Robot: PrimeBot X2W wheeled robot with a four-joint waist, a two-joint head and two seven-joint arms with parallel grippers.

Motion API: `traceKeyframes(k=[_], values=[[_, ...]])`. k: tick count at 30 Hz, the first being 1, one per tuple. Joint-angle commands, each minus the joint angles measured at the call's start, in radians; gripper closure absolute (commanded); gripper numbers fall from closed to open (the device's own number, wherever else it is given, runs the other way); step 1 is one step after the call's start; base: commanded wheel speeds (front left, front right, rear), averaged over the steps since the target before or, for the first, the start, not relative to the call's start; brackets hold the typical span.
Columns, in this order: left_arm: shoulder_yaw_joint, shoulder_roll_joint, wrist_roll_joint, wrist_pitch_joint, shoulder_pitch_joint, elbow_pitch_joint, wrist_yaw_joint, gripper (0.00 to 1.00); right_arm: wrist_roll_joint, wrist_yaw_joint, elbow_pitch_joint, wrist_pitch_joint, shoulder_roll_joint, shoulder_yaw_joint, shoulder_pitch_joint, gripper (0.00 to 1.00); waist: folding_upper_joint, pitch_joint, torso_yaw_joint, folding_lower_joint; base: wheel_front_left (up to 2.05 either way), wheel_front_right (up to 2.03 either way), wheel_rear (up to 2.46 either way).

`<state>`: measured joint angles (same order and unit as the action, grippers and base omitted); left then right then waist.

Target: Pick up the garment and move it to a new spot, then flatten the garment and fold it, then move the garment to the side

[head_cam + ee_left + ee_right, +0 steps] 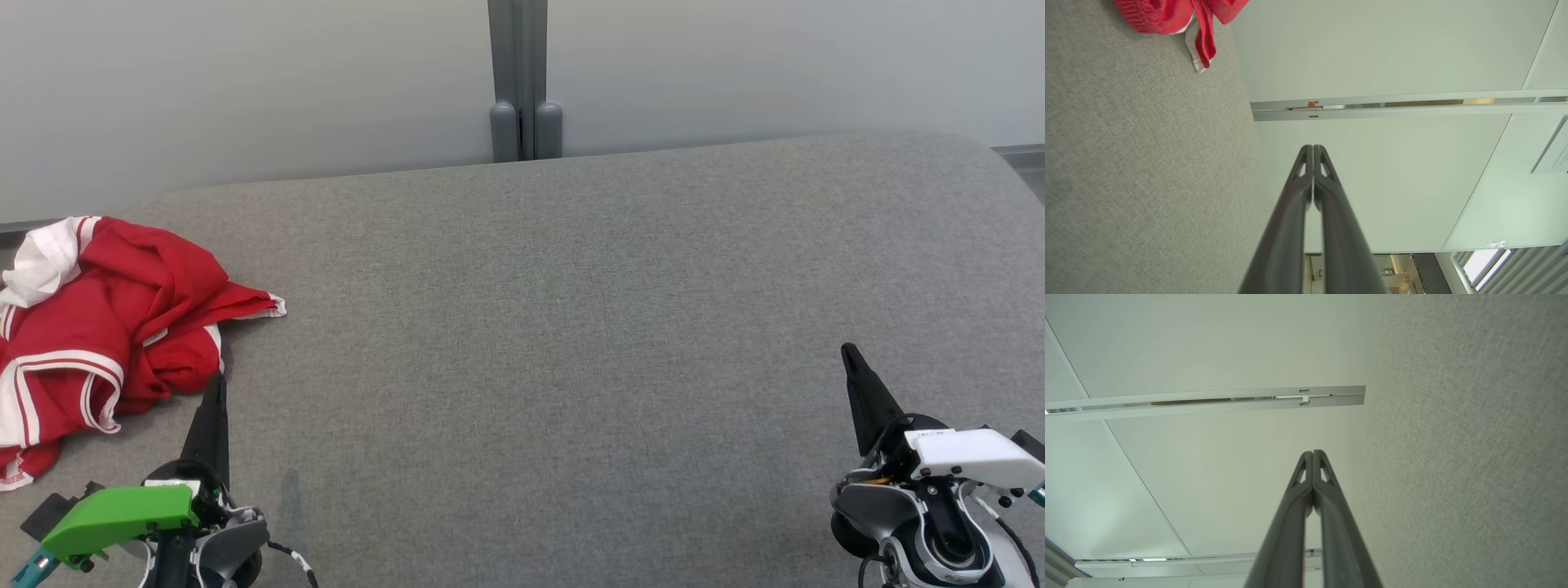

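Head view: one garment [106, 327], a red jersey with white trim, lies crumpled at the far left of the grey fabric-covered table [571, 327], partly past the picture's left edge. The left gripper [215, 392] sits low at the left, its two dark fingers pressed together and holding nothing, tip just beside the jersey's near edge. The right gripper [853, 359] is well apart at the lower right, also closed and empty. Behind the table stands one grey post [522, 82] between pale wall panels.

The step in hand looks like the first pick-up, not yet begun. To do it well, I would judge the left arm is the one to use: part the fingers wide, come down on a raised fold in the bulk of the heap rather than on the thin trailing hem, pinch through several layers, and lift clear before carrying it toward the bare middle of the table — there is ample room there to spread it.

Left wrist view: the left gripper [1313, 153] shows fingers meeting along their length, nothing between; a corner of the garment [1180, 16] shows at the top left on the table [1147, 163].

Right wrist view: the right gripper [1313, 457] is likewise closed on nothing, beside bare table [1474, 457].

Count — one garment, two grippers, one table, one post.
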<state>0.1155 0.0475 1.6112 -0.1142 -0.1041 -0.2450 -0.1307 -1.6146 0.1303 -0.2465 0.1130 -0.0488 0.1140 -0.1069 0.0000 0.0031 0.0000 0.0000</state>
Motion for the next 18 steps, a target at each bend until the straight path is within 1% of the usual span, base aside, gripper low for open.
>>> traceKeyframes(k=[1, 12, 13, 18], values=[[0.001, 0.003, 0.004, -0.002, -0.010, 0.000, -0.004, 1.00, 0.004, 0.001, -0.001, 0.001, -0.002, 0.000, -0.006, 1.00, 0.0000, 0.000, 0.000, 0.0000, 0.00, 0.00, 0.00], [0.001, 0.003, 0.004, -0.002, -0.010, 0.000, -0.004, 1.00, 0.004, 0.001, -0.001, 0.001, -0.002, 0.000, -0.006, 1.00, 0.0000, 0.000, 0.000, 0.0000, 0.00, 0.00, 0.00], [0.000, -0.001, 0.000, 0.001, 0.002, -0.005, 0.000, 0.00, 0.000, 0.000, -0.005, 0.000, 0.001, 0.000, 0.002, 0.00, 0.0000, 0.000, 0.000, 0.0000, 0.00, 0.00, 0.00], [-0.014, -0.003, -0.004, 0.014, 0.002, -0.009, 0.000, 0.00, 0.009, 0.000, -0.002, -0.016, 0.003, -0.001, 0.012, 0.00, 0.0000, 0.000, 0.000, 0.0000, 0.00, 0.00, 0.00]])
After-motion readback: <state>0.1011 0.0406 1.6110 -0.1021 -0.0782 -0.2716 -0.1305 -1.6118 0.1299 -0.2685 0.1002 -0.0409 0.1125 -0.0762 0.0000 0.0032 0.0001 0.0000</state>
